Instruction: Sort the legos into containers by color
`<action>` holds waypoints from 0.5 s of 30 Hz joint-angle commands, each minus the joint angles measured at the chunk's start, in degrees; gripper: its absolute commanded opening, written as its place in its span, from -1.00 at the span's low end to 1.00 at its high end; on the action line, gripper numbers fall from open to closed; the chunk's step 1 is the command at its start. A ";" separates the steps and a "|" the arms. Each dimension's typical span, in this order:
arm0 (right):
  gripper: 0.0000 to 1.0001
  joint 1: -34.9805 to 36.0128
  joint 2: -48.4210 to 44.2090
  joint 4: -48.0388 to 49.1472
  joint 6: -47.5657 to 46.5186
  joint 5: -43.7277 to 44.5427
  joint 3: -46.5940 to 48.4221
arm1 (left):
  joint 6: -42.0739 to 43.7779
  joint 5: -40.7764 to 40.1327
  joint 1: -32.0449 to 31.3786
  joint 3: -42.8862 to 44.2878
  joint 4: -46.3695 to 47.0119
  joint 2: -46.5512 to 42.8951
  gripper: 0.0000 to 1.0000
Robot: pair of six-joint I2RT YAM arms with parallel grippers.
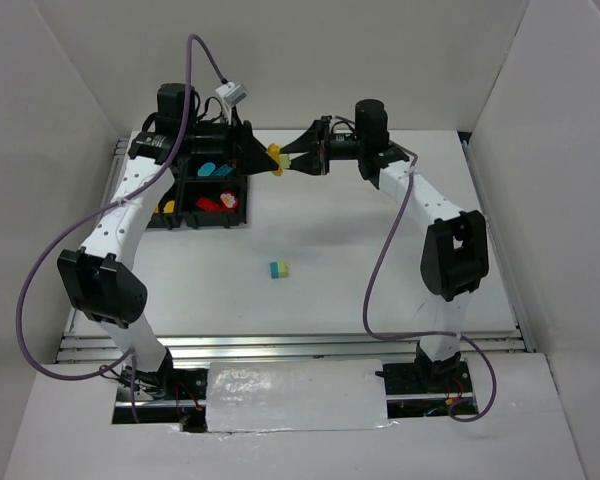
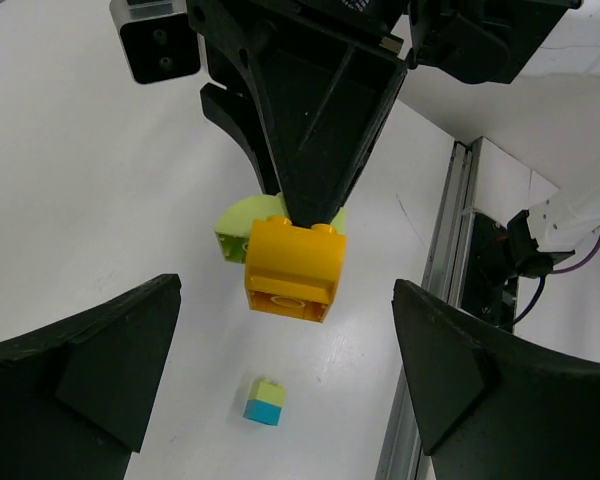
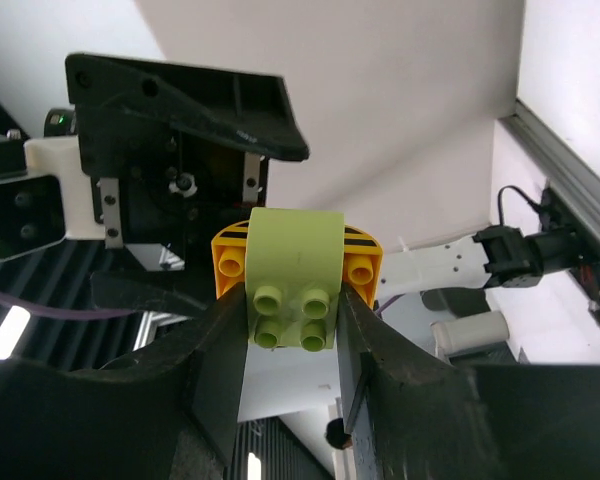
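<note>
My right gripper (image 1: 292, 160) (image 3: 292, 300) is shut on a lime-green rounded brick (image 3: 293, 270) joined to a yellow brick (image 3: 364, 262), held in the air right of the black tray (image 1: 205, 224). My left gripper (image 1: 260, 157) (image 2: 285, 285) faces it, wide open, with the yellow brick (image 2: 295, 270) just ahead of its fingers (image 2: 110, 360). A lime-and-teal brick (image 1: 278, 270) (image 2: 265, 400) lies loose on the table. The tray's compartments hold teal-blue (image 1: 208, 168), red (image 1: 216, 203) and yellow (image 1: 166, 207) bricks.
White walls close in the table on the left, back and right. A metal rail (image 2: 435, 300) runs along the table's edge. Purple cables (image 1: 380, 270) hang off both arms.
</note>
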 commanded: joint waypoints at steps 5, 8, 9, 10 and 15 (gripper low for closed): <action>-1.00 1.38 -5.95 16.49 9.53 -3.41 -2.84 | -2.14 6.75 -0.29 -0.68 6.62 -0.48 0.88; -1.00 2.26 -5.43 19.22 11.99 -3.50 -3.02 | -5.13 9.48 -0.29 -2.09 9.09 -1.00 0.11; -1.00 2.44 -5.25 21.75 13.74 -3.50 -3.02 | -5.57 9.57 -0.29 -2.36 10.23 -1.44 0.01; -1.00 2.70 -4.82 22.47 14.37 -3.58 -3.02 | -6.19 9.49 -0.21 -2.53 10.41 -1.62 0.03; -1.00 4.37 -3.23 20.90 14.11 -3.50 -1.26 | -8.82 11.07 -0.29 -2.80 12.87 -2.32 0.17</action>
